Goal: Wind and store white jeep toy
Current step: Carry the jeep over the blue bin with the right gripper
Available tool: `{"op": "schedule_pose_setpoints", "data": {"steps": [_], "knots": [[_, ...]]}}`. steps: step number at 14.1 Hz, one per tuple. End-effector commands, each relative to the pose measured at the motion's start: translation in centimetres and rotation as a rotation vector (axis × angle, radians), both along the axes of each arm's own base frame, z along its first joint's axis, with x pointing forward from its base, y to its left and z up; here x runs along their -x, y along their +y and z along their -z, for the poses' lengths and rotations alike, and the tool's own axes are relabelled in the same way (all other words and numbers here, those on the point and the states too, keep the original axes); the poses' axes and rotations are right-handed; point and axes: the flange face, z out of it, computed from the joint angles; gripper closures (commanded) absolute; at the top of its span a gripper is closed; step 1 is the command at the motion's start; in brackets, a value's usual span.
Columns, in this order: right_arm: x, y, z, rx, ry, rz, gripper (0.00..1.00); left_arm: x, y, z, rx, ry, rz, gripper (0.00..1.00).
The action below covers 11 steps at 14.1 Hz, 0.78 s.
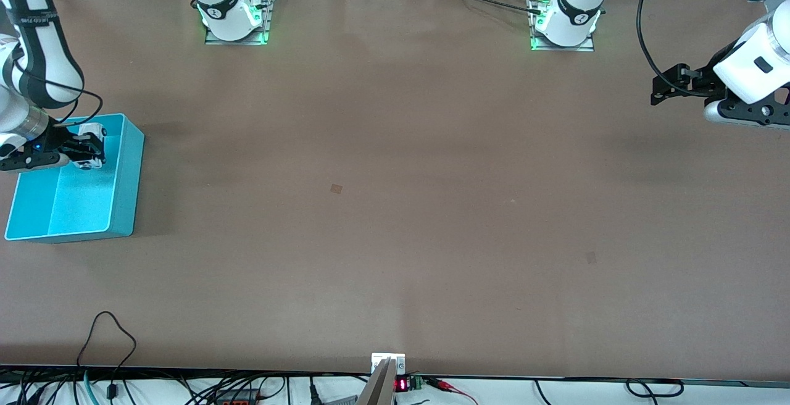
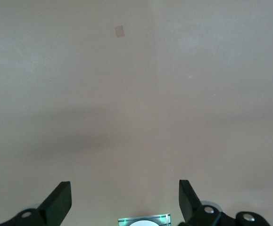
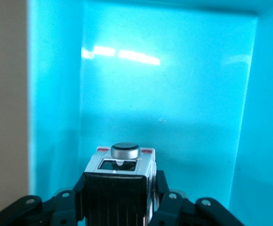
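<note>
Right tool clamps white jeep toy over teal bin | left tool spread, waiting

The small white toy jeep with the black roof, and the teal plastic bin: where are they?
small white toy jeep (image 3: 119,181), right wrist view: on its black roof.
teal plastic bin (image 1: 125,176), front view: on its outer side wall.

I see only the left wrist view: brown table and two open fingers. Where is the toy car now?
Observer: The right gripper holds the white jeep toy over the teal bin.
Operator: Is the car already released?
Observer: No, the fingers are shut on its sides.
Operator: Where is my left gripper?
Observer: The left gripper waits, open, over the table at the left arm's end.
</note>
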Motion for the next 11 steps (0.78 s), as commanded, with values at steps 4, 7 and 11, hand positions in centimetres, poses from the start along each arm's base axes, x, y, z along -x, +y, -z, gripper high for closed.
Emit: {"op": "schedule_pose_setpoints", "data": {"steps": [4,7,11], "knots": [[0.5,-3.3,3.2,-0.027,0.019,0.054,1.0,0.5,-0.2,-0.7,-0.021,0.0,0.013,0.0],[1.2,-4.3,5.0,-0.034,0.026,0.074,1.0,0.5,-0.2,-0.7,-0.02,0.0,0.015,0.0],[1.2,-4.3,5.8,-0.036,0.028,0.072,0.85,0.6,-0.2,-0.7,-0.021,0.001,0.013,0.0]]}}
